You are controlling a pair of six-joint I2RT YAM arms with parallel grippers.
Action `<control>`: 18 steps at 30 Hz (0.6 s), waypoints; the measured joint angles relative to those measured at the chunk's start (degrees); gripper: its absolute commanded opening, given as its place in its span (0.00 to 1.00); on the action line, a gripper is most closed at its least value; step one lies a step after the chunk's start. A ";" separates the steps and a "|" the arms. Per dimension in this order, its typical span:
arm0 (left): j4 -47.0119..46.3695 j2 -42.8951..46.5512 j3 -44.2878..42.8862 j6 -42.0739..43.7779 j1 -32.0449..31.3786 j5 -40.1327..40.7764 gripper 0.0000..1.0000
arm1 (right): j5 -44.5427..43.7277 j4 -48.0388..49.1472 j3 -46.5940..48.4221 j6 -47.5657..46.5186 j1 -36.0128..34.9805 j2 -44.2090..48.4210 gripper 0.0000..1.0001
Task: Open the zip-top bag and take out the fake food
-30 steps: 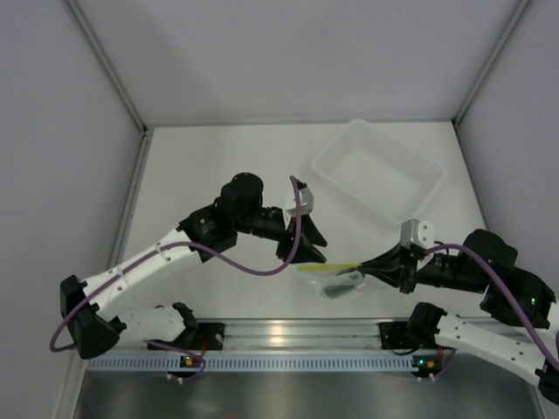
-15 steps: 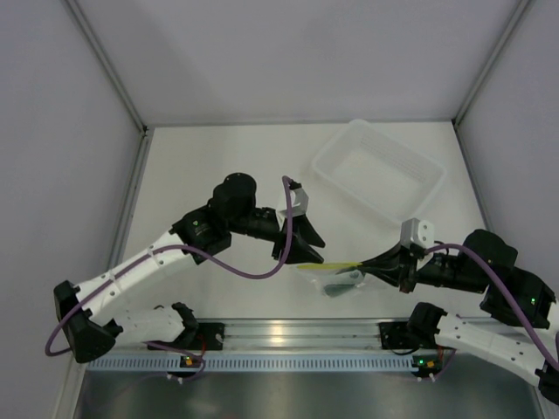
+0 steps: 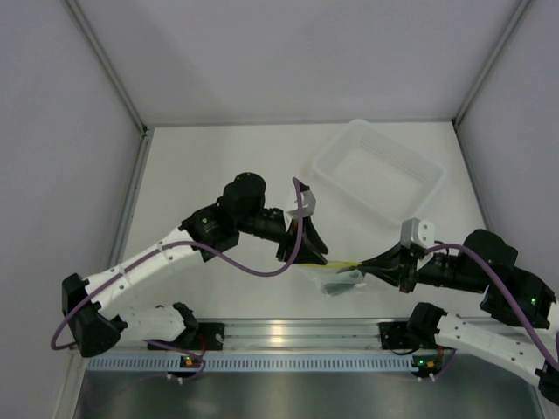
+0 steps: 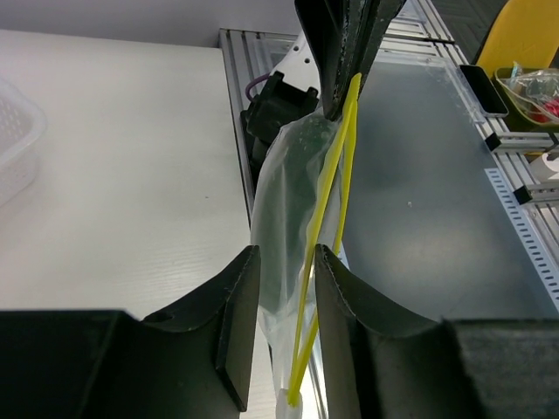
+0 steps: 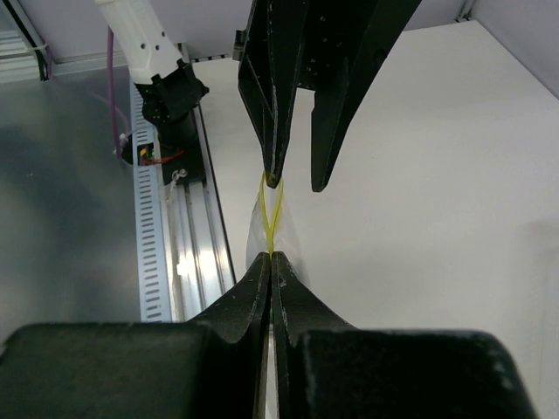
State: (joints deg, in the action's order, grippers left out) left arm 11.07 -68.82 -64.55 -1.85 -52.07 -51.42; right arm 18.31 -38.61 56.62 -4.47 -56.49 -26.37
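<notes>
The zip-top bag [image 3: 339, 278] hangs in the air between my two grippers, over the table's front edge. My right gripper [image 3: 369, 265] is shut on its right end, pinching the yellow-green zip strip [image 5: 270, 209]. My left gripper [image 3: 311, 253] is open, with one finger in the bag's mouth at its left end [image 4: 281, 262] and the other behind the bag. The zip strip [image 4: 330, 175] shows as two parted yellow lines. The fake food [image 4: 301, 185] is a dark green shape inside the bag. The left fingers [image 5: 272, 105] hang at the far end of the strip in the right wrist view.
A rigid clear bin [image 3: 380, 170] stands at the back right on the white table; its corner shows in the left wrist view [image 4: 13, 131]. The aluminium rail [image 3: 279, 333] runs along the near edge below the bag. Grey walls close the sides.
My left gripper pulled back a little to the left, then came back right and now has one finger in the bag's mouth and the other behind the bag. The right gripper has held still, shut on the bag.
</notes>
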 measured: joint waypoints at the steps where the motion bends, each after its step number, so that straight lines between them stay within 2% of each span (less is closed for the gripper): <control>1: -0.02 -0.15 -0.02 0.02 -0.04 -0.04 0.36 | 0.02 0.00 0.00 0.00 0.00 0.00 0.00; 7: -0.02 -1.11 -0.04 0.02 -0.33 -0.74 0.34 | -0.24 0.15 0.00 0.04 0.00 0.00 0.00; 10: 0.02 -1.22 -0.02 0.07 -0.81 -1.31 0.26 | -0.37 0.87 0.00 0.09 0.00 0.00 0.00; 14: 0.00 -1.22 -0.04 0.33 -1.36 -1.77 0.00 | -0.42 2.10 -0.04 0.13 0.00 -0.04 0.00; 18: 0.13 -1.22 -0.04 0.48 -1.60 -1.22 0.00 | -0.42 3.41 -0.79 0.20 0.00 -0.13 0.00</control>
State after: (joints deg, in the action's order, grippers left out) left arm 11.20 -70.04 -64.60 -1.37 -53.67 -52.64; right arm 17.89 -35.20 55.83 -4.27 -56.49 -26.50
